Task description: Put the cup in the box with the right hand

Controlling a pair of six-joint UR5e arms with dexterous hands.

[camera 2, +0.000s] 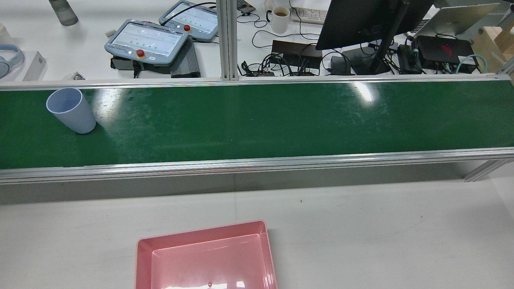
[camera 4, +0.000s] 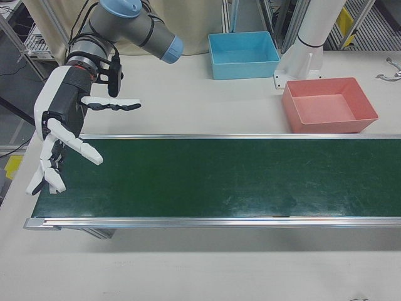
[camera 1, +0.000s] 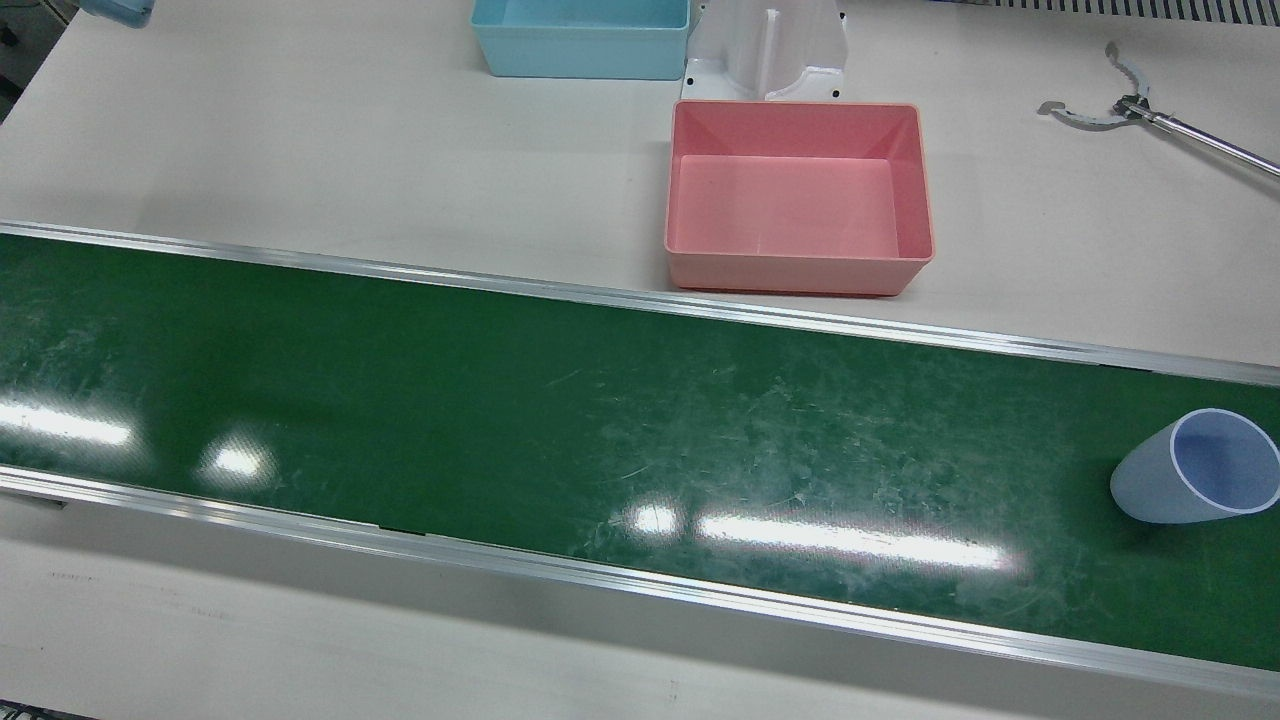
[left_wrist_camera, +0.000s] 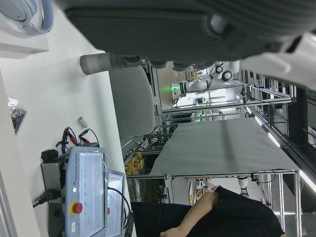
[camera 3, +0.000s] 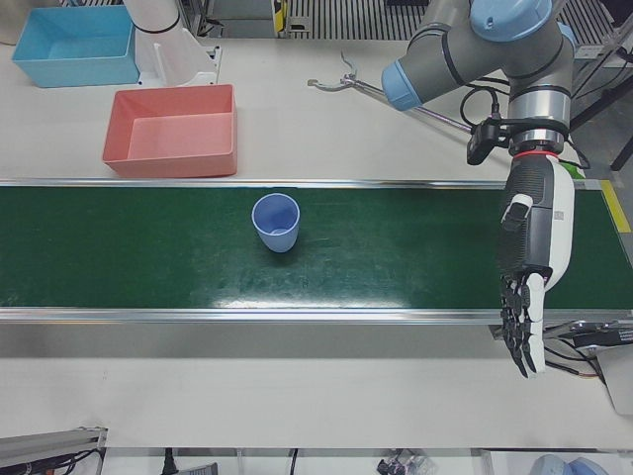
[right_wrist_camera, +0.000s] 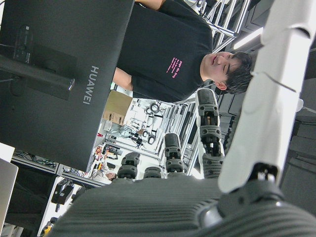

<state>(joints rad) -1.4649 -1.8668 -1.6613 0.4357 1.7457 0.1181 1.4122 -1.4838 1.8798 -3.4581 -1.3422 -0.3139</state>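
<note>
The cup (camera 3: 276,221) is pale blue-lavender. The conveyor belt (camera 1: 500,400) is dark green with silver rails. One box (camera 1: 797,195) is pink, the other box (camera 1: 580,37) light blue. Both hands, left hand (camera 3: 529,267) and right hand (camera 4: 59,132), are white and black. The table (camera 1: 300,150) is off-white.

Layout: conveyor belt across the counter, boxes on the robot's side.
Cup (camera 3: 276,222) stands upright on the belt (camera 3: 396,247), toward the left arm's end. Box (camera 3: 173,130) sits on the counter (camera 3: 297,129) just behind the belt; a second box (camera 3: 75,46) lies farther back. Left robot hand (camera 3: 526,297) and right robot hand (camera 4: 59,141) hang at opposite belt ends, fingers spread, holding nothing.
</note>
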